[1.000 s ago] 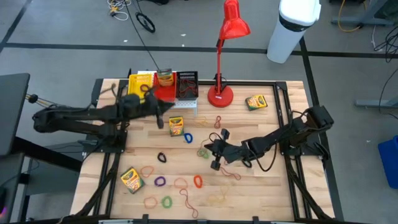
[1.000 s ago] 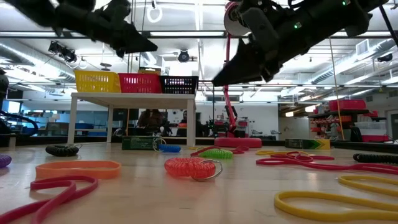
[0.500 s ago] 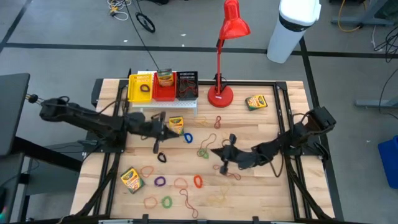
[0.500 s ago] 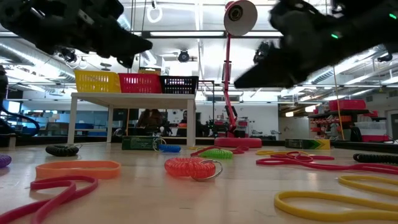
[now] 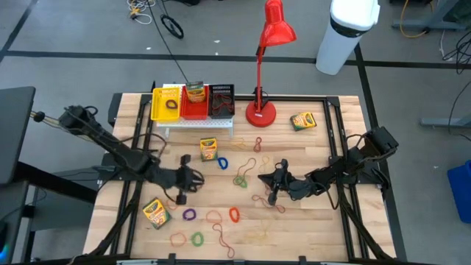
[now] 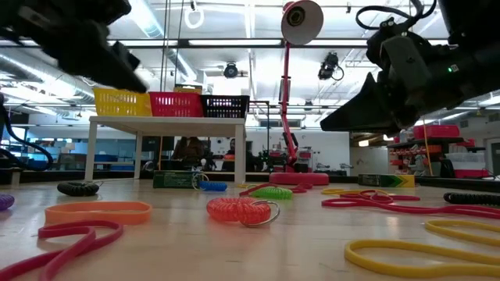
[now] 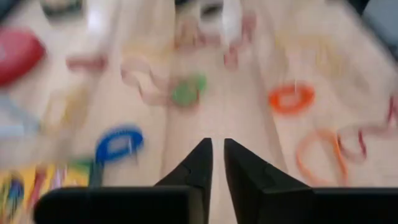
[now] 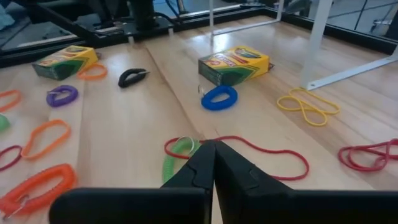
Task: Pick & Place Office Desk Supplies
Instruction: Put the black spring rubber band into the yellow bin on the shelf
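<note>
Crayon boxes lie flat on the wood at the centre [image 5: 208,149], near left [image 5: 155,212] and far right [image 5: 302,121]; another stands in the red bin [image 5: 195,91]. Rubber-band loops lie scattered flat: blue [image 5: 222,163], green [image 5: 241,179], purple [image 5: 189,215], red [image 5: 234,214]. My left gripper [image 5: 190,179] [image 7: 217,152] hovers left of centre, its fingertips a narrow gap apart, holding nothing. My right gripper [image 5: 274,182] [image 8: 214,148] hangs shut and empty right of centre, pointing over a green coil [image 8: 177,155] and a red loop [image 8: 261,152].
A white rack [image 5: 199,126] carrying yellow, red and black bins stands at the far left-centre. The red lamp's base [image 5: 260,114] sits beside it. More bands, among them yellow [image 5: 257,235] and orange [image 5: 177,238], lie along the near edge.
My left gripper has swung from beside the rack toward the table's near edge and come down, tipping downward. My right gripper has drawn back toward the right edge and sunk lower. Nothing on the table has moved.
</note>
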Motion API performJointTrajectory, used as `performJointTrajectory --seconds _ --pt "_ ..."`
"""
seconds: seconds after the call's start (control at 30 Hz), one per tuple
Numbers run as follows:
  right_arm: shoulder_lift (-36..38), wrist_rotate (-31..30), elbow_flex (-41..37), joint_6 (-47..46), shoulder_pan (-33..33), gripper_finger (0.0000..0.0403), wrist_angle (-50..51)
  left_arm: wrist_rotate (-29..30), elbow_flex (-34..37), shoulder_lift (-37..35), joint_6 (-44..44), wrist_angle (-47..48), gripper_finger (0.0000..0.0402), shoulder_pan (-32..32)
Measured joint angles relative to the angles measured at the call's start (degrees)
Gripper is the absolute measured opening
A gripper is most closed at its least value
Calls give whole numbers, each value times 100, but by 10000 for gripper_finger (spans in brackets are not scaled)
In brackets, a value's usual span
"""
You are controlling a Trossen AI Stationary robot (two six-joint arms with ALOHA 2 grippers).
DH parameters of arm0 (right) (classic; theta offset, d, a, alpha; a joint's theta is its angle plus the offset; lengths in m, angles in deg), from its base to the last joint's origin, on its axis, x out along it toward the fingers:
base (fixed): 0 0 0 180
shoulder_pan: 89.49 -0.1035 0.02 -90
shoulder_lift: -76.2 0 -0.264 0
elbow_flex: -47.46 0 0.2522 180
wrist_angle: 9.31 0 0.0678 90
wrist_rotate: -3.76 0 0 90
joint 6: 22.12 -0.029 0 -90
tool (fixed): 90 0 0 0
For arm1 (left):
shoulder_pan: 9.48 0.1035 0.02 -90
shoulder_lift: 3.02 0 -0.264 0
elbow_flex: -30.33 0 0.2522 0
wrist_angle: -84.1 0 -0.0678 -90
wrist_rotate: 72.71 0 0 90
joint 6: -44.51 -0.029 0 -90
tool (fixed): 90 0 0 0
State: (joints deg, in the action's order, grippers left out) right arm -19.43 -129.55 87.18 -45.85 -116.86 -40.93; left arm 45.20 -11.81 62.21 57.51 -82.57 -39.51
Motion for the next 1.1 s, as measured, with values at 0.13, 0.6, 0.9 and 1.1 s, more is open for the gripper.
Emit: performJointTrajectory --seconds 0.13,0.6,0.9,1.1 --pt "0 35 0 0 0 14 -68 34 -685 290 849 1615 84 -400" --pt "0 46 -2 0 0 14 -116 -846 -1058 2147 1065 2867 192 -472" --pt "0 46 -2 0 0 14 -116 -593 -1060 2203 849 2865 162 -269" --pt "0 47 -2 0 0 14 -118 -598 -1060 2263 471 2765 126 -250"
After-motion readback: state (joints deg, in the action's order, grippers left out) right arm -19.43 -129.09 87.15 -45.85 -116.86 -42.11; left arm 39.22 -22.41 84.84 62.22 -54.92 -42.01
